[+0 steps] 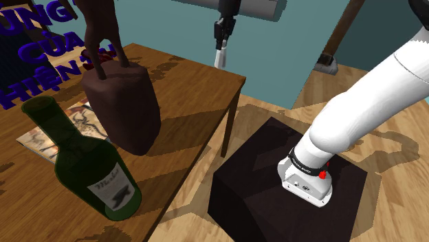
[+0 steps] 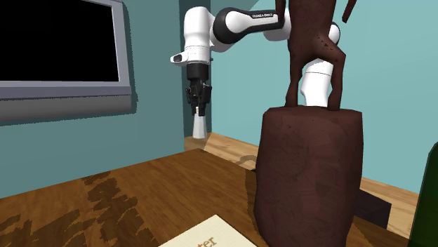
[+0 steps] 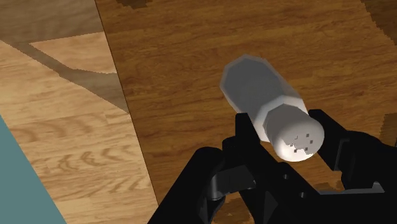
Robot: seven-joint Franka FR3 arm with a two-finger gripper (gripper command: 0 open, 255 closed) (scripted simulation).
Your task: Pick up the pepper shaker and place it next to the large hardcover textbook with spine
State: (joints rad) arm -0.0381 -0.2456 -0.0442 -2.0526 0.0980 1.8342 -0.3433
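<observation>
Green bottle (image 1: 89,172) is sitting right beside a chunky dark brown statue (image 1: 124,110) on my wooden tabletop (image 1: 192,89), teal wall (image 2: 421,84) standing behind.

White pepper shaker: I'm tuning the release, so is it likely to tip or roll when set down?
Probably stable upright: the white faceted pepper shaker widens toward its base. If tipped, its flat facets should limit rolling. The black gripper clasps its narrow top, so it may swing.
</observation>
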